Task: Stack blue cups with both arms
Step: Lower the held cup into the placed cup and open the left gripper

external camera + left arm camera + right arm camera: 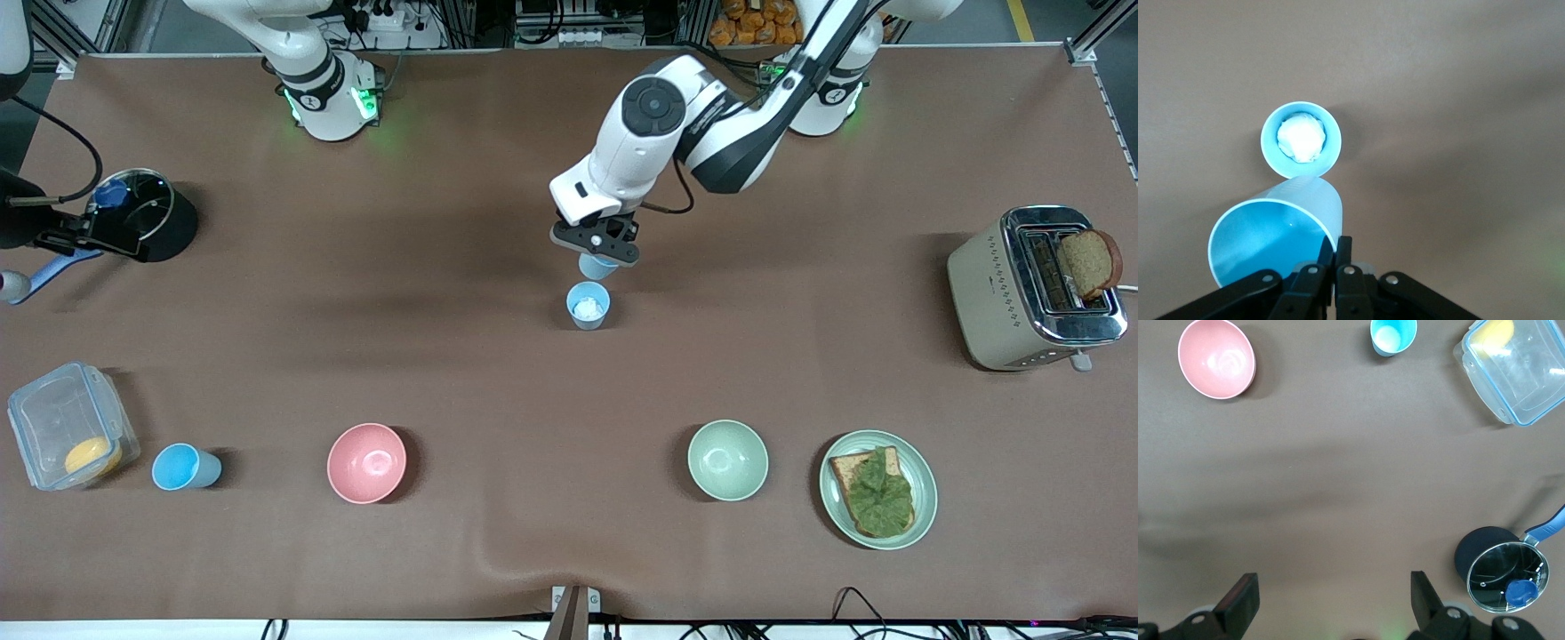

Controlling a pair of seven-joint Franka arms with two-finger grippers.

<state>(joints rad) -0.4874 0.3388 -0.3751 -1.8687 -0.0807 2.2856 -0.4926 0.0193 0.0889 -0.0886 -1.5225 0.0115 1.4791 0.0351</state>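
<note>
Blue cups [588,305]: I count three of them. The paler one, with a white patch inside [1300,139], stands upright near the middle of the surface [462,373].

The left tool [600,258] is clamped on the wall of a second, brighter cup [594,267]. In the left wrist view its fingers [1344,252] pinch the rim, and the held cup [1281,227] hangs tilted in the air. It is over the surface just beside the standing cup and is not inside it.

A third cup [184,467] stands upright at the right arm's end of the surface, close to the front camera. It sits between a clear lidded container [67,427] and the pink bowl [366,462].

The right tool [1331,600] waits high over that end of the surface with its fingers spread wide and nothing between them. Its wrist view takes in the third cup [1392,336], the pink bowl [1217,359], the container [1515,367] and a black pot [1491,567] with a glass lid and a blue handle.

Toward the left arm's end I see a green bowl [727,460]. Beside it is a plate [925,498] holding toast with a green leaf on it. A toaster [996,293] with a slice of bread in its slot stands farther from the front camera.
</note>
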